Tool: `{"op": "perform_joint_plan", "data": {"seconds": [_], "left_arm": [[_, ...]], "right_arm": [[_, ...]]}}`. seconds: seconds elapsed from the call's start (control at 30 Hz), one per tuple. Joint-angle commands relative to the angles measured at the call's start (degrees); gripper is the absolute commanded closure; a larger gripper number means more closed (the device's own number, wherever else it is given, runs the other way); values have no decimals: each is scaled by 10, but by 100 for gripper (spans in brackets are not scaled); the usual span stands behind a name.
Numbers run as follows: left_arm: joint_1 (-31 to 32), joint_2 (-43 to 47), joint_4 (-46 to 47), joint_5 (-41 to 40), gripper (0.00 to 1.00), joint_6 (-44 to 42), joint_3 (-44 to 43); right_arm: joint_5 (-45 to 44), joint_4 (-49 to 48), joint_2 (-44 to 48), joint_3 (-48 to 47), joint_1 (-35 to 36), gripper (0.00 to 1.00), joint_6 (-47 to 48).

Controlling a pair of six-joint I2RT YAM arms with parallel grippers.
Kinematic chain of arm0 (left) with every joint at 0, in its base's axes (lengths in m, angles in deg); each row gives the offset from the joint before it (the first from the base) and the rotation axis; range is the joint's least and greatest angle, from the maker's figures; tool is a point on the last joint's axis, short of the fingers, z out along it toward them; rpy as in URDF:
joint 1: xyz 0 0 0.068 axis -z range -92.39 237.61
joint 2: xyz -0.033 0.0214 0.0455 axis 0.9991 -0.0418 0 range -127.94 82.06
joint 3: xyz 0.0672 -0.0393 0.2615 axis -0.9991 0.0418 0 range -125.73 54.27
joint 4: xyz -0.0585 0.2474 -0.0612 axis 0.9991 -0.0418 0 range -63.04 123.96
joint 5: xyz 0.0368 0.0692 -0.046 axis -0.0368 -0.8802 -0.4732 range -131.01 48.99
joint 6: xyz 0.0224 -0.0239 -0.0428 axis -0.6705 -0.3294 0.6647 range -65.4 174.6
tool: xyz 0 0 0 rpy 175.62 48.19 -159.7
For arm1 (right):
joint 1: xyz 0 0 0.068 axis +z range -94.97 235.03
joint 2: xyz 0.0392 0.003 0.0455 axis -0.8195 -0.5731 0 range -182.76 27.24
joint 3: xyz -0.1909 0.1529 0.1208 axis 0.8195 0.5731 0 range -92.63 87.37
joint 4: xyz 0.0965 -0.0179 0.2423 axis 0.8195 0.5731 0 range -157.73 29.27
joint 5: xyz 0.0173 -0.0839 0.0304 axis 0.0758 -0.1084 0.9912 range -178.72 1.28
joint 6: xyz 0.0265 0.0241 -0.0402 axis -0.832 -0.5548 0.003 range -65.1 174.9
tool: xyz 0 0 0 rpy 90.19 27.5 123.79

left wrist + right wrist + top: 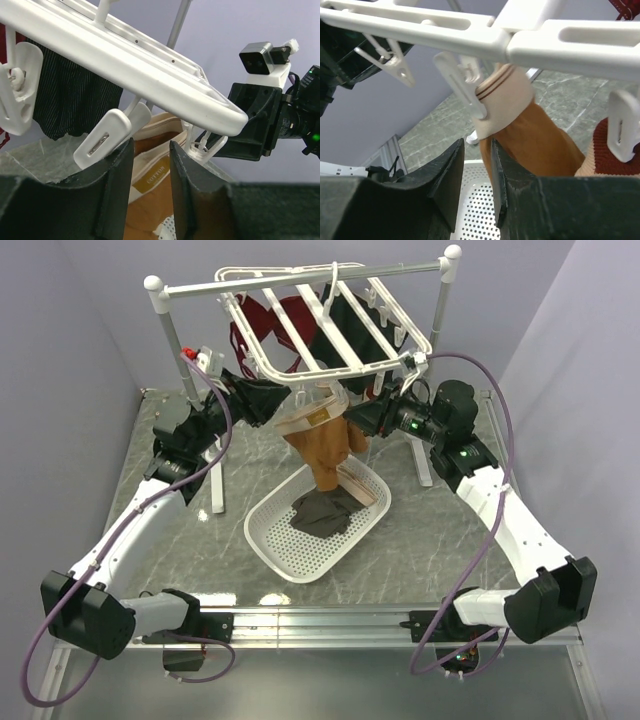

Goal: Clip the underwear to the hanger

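Nearest my bases, the white basket (285,552) sat on the marbled table (215,560). It held a dark grey garment (322,512) and, toward its 2 o'clock corner, a pale striped piece (366,486).

Just beyond, at the basket's 12 o'clock, the underwear (322,450) hung with its rust-brown lower end over the basket's far rim. Its beige waistband (305,423) was opened into a loop right under the near edge of the hanger (300,340).

My left gripper (151,147) stood at the waistband's 9 o'clock, fingers a narrow gap apart. Beyond the fingertips the band lay flat, its "COTTON" label (149,181) facing me. Neither pad touched it. A clip (106,139) dangled just beside the tip of one finger.

My right gripper (477,150) was at the underwear's 3 o'clock, fingers also a slim gap apart, with the basket's holes showing between them. The brown cloth ran just beside one finger. At 12 o'clock from those tips a second clip (462,85) lay over the waistband's edge. Whether it actually bit the cloth I could not tell.

Farther back, a black garment (352,322) and a dark red one (265,335) hung under the hanger. The hanger itself hung by its hook from the grey rail (300,278).
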Motion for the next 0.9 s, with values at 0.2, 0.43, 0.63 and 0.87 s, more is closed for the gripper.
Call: {"op": "perform_joint_plan", "data": {"seconds": [0.2,0.43,0.63,0.87], "left_arm": [[4,-19,46,37,62,24,-38],[15,-22,44,35,62,21,-39],[19,-23,38,34,62,21,-45],[20,-22,34,34,62,19,-49]], "right_arm": [[40,-41,67,31,2,70,-2],[-5,-41,73,12,75,68,75],[-70,-55,33,-30,127,64,129],[-134,-94,3,-33,157,60,169]]}}
